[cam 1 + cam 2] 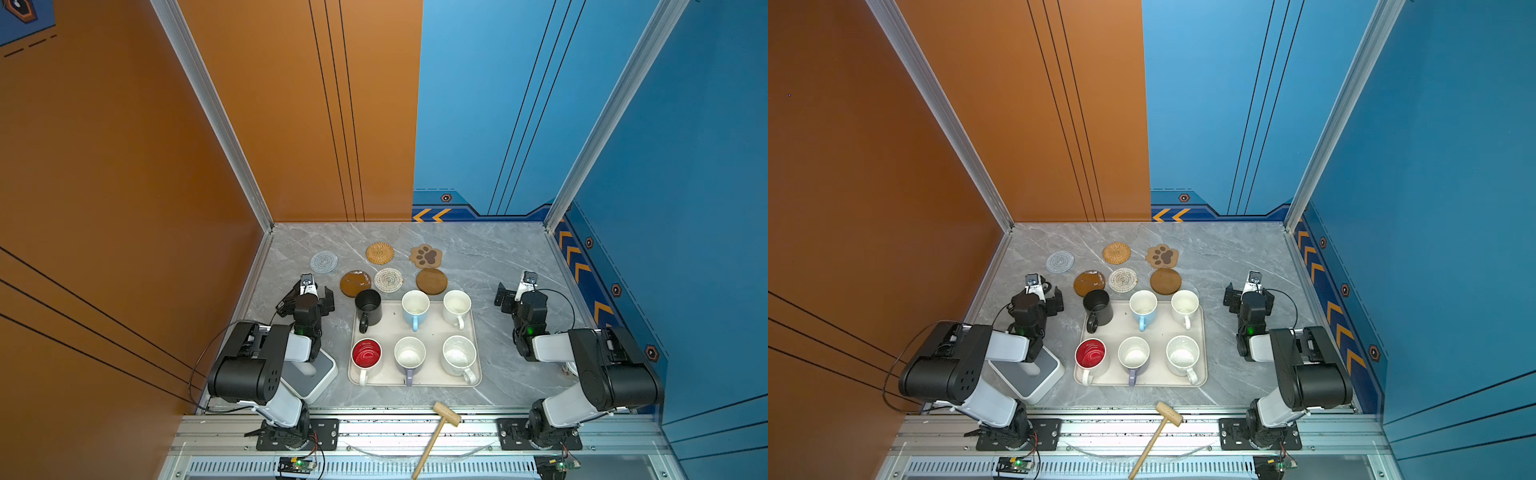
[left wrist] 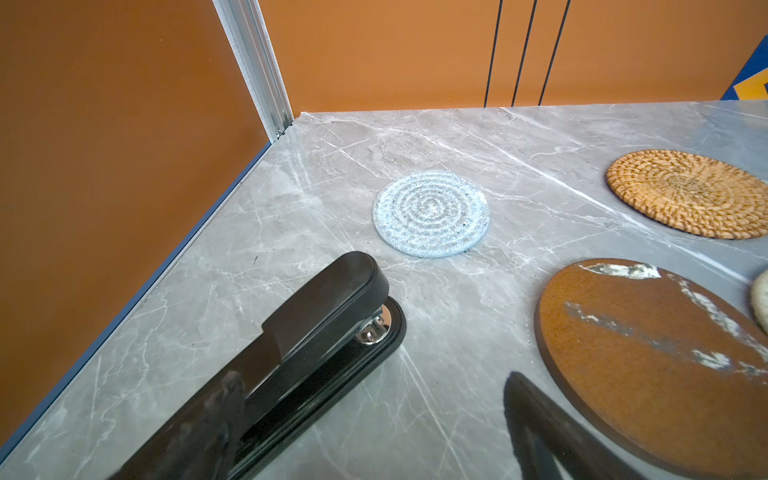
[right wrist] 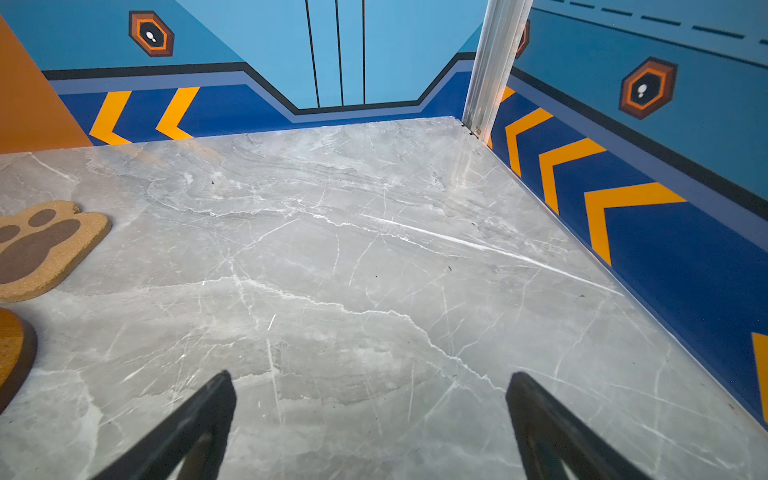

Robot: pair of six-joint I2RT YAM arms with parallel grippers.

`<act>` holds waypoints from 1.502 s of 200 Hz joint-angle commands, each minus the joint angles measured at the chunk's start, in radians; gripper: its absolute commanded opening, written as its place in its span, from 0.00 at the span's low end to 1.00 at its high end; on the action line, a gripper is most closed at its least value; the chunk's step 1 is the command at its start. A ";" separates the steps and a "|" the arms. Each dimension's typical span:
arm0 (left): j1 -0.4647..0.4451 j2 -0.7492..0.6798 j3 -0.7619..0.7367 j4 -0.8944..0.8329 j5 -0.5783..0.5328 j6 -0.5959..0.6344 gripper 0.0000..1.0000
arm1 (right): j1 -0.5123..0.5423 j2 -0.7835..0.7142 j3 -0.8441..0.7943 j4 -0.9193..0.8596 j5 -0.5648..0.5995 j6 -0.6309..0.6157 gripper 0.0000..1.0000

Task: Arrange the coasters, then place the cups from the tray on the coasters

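1. The right tool (image 3: pixel 370 382) has its jaws wide apart with nothing between them. Bare tabletop (image 3: pixel 332 249) runs ahead of it to the far wall and the right wall.
2. The left tool (image 1: pixel 309 299) has its jaws apart and is empty. What looks like a black stapler (image 2: pixel 316 332) lies just under its left finger, and the side wall is close on its left.
3. The coasters (image 1: pixel 379 252) lie flat in two rows ahead of the left tool and to its right.
4. The tray (image 1: pixel 434 332) sits between the tools, its long axis running from one to the other. Its six cups (image 1: pixel 415 309) stand upright, handles toward the arms' bases.
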 commanded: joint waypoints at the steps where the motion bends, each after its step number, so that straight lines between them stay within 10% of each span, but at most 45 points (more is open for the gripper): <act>1: 0.001 -0.041 0.013 -0.024 -0.050 -0.008 0.98 | -0.003 -0.009 0.024 -0.036 0.013 -0.004 0.99; 69: -0.101 -0.389 0.026 -0.282 -0.154 0.045 0.98 | -0.006 -0.360 0.165 -0.503 -0.039 0.032 0.99; 121: -0.111 -0.663 0.164 -0.754 0.080 -0.145 0.98 | 0.007 -0.352 0.455 -0.961 -0.210 0.091 0.90; 214: -0.161 -0.810 0.342 -1.106 0.568 -0.505 0.88 | 0.211 0.135 1.152 -1.604 -0.438 0.043 0.79; 300: -0.397 -0.834 0.402 -1.230 0.483 -0.542 0.87 | 0.321 0.626 1.684 -1.765 -0.444 0.031 0.73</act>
